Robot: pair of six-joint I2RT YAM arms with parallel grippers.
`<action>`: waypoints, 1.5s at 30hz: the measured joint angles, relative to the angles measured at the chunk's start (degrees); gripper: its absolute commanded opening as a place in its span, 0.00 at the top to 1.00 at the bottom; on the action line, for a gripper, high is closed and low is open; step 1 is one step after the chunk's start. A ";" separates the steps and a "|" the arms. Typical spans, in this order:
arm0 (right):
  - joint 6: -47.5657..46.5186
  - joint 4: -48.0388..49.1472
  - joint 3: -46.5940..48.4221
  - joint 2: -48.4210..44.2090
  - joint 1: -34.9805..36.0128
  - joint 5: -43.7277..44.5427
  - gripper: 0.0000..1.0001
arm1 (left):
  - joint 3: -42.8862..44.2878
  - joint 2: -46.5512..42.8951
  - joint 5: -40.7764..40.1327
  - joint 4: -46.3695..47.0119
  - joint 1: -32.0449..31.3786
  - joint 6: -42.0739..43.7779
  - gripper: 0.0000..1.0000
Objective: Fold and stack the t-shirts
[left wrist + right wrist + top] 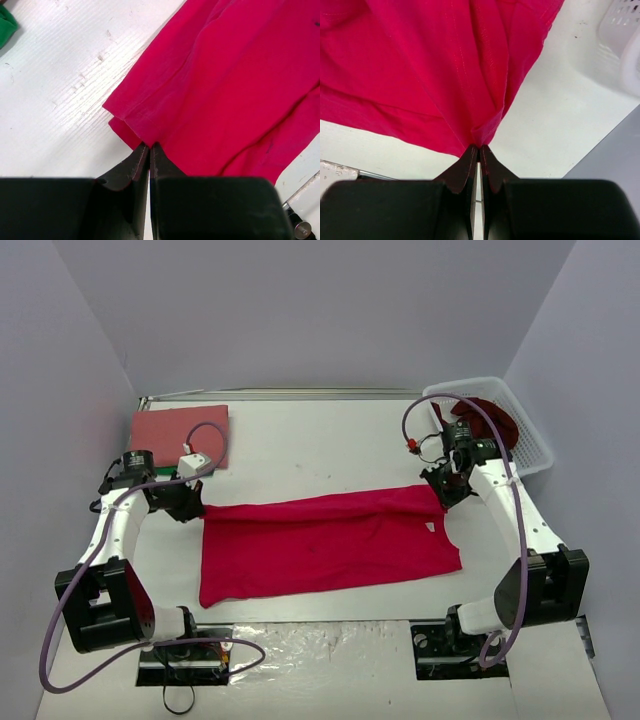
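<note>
A bright crimson t-shirt (325, 545) lies spread across the middle of the table, its far edge folded toward me, a small white label (429, 527) near its right end. My left gripper (195, 502) is shut on the shirt's far-left corner (145, 137). At the far-right corner (482, 132) my right gripper (445, 492) is shut on bunched cloth. A folded salmon-red t-shirt (180, 436) lies flat at the back left. A dark maroon t-shirt (490, 420) sits crumpled in the white basket (520, 445) at the back right.
Green cloth (6, 25) shows under the folded salmon shirt, at the left wrist view's top-left corner. The basket's lattice wall (625, 35) stands close to the right gripper. Grey walls enclose the table on three sides. Crinkled clear film (320, 650) lies at the near edge.
</note>
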 measured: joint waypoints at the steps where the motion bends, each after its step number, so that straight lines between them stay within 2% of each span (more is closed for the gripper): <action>1: 0.00 -0.09 0.09 -0.39 0.00 0.13 1.00 | -0.04 0.00 0.07 0.00 0.13 0.04 0.98; 15: -0.52 -1.36 -2.71 -2.27 0.00 -0.02 1.00 | -1.62 0.00 0.61 -0.11 1.11 2.49 0.98; 16: -0.76 -1.38 -3.45 -2.27 0.00 -0.20 0.98 | -1.92 0.02 0.61 -0.37 1.18 2.99 0.97; 17: -0.94 -1.42 -4.15 -2.27 0.00 -0.39 0.90 | -2.23 0.02 0.61 -0.63 1.20 3.58 0.93; 18: -1.14 -1.51 -4.81 -2.25 0.00 -0.66 0.75 | -2.45 0.02 0.61 -0.98 1.20 4.37 0.81; 19: -1.20 -1.68 -5.33 -2.23 0.00 -0.92 0.68 | -2.62 0.02 0.59 -1.57 1.20 5.75 0.77; 21: -1.75 -2.21 -5.84 -2.10 0.00 -1.38 0.60 | -2.84 0.02 0.55 -3.13 1.20 8.28 0.69; 24: -2.45 -2.64 -5.92 -1.95 0.00 -1.92 0.59 | -2.86 0.02 0.15 -6.14 1.20 12.85 0.63; 31: -3.02 -3.21 -3.89 -0.09 0.00 -2.84 0.59 | -2.25 -0.02 -0.26 -12.44 1.20 18.16 0.60; 36: -4.04 -1.99 1.92 7.65 0.00 -6.25 0.63 | 1.64 -0.02 2.40 -12.66 1.20 13.86 0.58; 45: -6.08 1.42 13.73 30.40 -0.02 -12.98 0.67 | 8.63 -0.07 7.50 -12.04 1.27 3.45 0.57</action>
